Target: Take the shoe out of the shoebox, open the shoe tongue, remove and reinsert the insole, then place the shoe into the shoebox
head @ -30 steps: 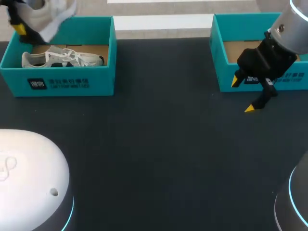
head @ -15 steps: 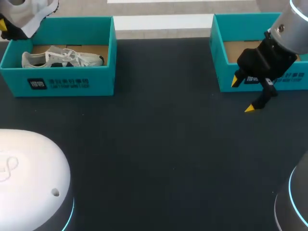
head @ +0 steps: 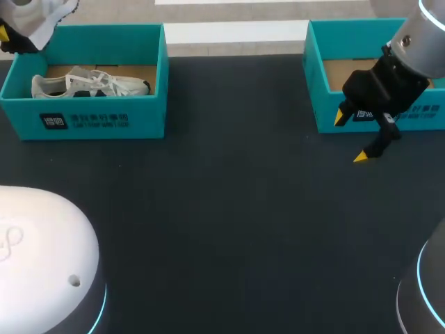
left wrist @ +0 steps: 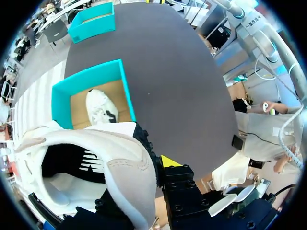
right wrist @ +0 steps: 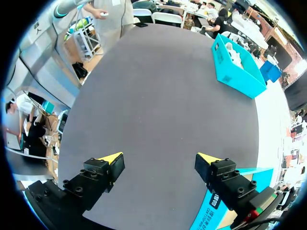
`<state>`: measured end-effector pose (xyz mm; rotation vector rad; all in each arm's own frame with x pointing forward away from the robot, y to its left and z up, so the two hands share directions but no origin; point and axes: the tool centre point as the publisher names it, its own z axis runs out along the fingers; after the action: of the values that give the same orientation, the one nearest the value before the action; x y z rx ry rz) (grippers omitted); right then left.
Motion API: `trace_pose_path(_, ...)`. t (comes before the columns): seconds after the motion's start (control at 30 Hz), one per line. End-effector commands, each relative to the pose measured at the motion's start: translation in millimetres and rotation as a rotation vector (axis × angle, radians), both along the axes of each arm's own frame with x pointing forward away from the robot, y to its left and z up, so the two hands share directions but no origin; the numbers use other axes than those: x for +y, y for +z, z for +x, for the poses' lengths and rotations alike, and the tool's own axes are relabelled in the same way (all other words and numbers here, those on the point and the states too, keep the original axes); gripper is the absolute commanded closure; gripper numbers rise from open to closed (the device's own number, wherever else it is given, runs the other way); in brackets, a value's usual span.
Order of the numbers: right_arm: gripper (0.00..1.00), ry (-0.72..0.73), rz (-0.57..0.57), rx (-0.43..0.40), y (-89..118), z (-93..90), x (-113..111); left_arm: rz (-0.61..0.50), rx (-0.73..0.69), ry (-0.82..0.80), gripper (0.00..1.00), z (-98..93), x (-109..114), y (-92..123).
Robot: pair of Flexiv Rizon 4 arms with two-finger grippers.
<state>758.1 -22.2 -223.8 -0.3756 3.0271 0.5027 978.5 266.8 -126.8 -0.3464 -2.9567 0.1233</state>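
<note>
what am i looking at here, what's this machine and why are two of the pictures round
This is a robot with two arms at a dark table. Each arm ends in a gripper with two yellow-tipped fingers. One picture looks down from above and behind the robot. The two round ones come from cameras on its wrists, looking out along the fingers.

Two open teal cardboard shoeboxes stand on the table. The left shoebox has a white lace-up sneaker lying inside. The right shoebox shows only brown floor where it is visible.

The left gripper holds a second white sneaker in the air near the left shoebox. The right gripper is open and empty, hovering in front of the right shoebox.
</note>
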Motion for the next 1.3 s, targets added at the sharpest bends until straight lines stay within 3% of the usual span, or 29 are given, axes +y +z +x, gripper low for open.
trace_pose_path(0.03,0.0,0.001,-0.002,0.001,-1,1.0,0,-0.037,0.024,0.024,1.0,42.1,9,-10)
trace_pose_path(0.2,0.0,0.001,-0.002,0.001,-1,1.0,0,-0.074,-0.006,0.034,1.0,76.7,18,-20)
trace_pose_path(0.6,0.0,0.001,-0.002,0.001,-1,1.0,0,-0.004,-0.054,0.09,1.0,131.7,51,-39)
trace_pose_path(1.03,0.0,0.001,-0.002,0.001,-1,1.0,0,-0.004,-0.054,0.09,1.0,131.7,51,-39)
trace_pose_path(1.1,0.0,0.001,-0.002,0.001,-1,1.0,0,0.008,-0.045,-0.181,1.0,124.1,50,-43)
trace_pose_path(1.3,0.0,0.001,-0.002,0.001,-1,1.0,0,0.078,-0.174,-0.694,1.0,124.1,72,-47)
